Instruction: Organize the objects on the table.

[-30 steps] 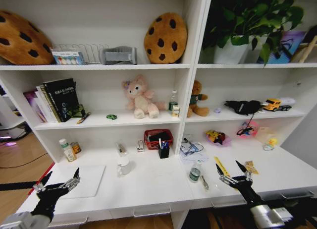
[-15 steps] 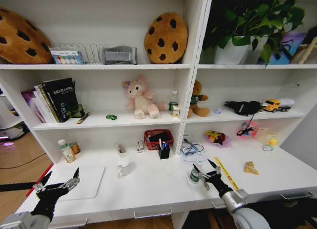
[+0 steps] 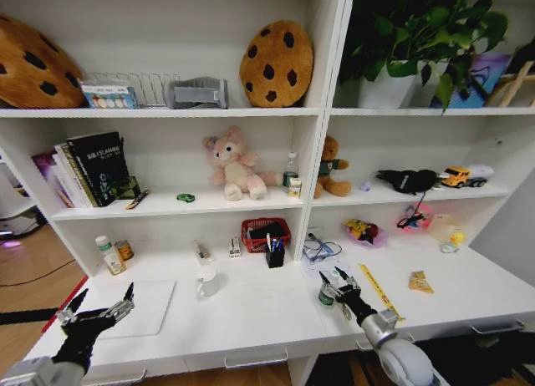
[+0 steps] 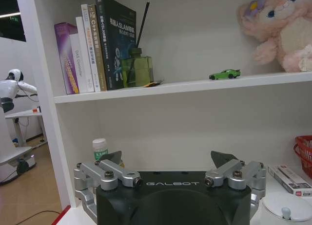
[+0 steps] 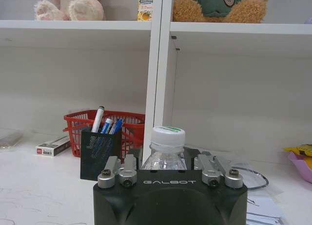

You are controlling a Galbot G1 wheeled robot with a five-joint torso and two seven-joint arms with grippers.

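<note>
On the white table (image 3: pixel 251 323) a small clear bottle (image 3: pixel 326 298) with a green label stands right of centre. My right gripper (image 3: pixel 336 279) is around its upper part. In the right wrist view the white-capped bottle (image 5: pixel 167 148) sits between the fingers of my right gripper (image 5: pixel 166 159), which are closing on its sides. Behind it stand the black pen cup (image 3: pixel 275 256) (image 5: pixel 100 154) with pens. My left gripper (image 3: pixel 96 311) (image 4: pixel 169 159) hangs open over the table's left end, beside the flat white board (image 3: pixel 144 307). The green toy car (image 3: pixel 185 197) (image 4: pixel 224 74) is on the shelf above.
A red basket (image 3: pixel 266 233) stands behind the pen cup, and a white mug (image 3: pixel 206 281) left of centre. Two small bottles (image 3: pixel 107 255) stand at the back left. A yellow ruler (image 3: pixel 374 287) lies right of the right gripper. Shelf uprights rise at the table's back.
My right gripper has moved left and forward from the table's right part to the small bottle, and its fingers have narrowed around it. The left arm has not moved.
</note>
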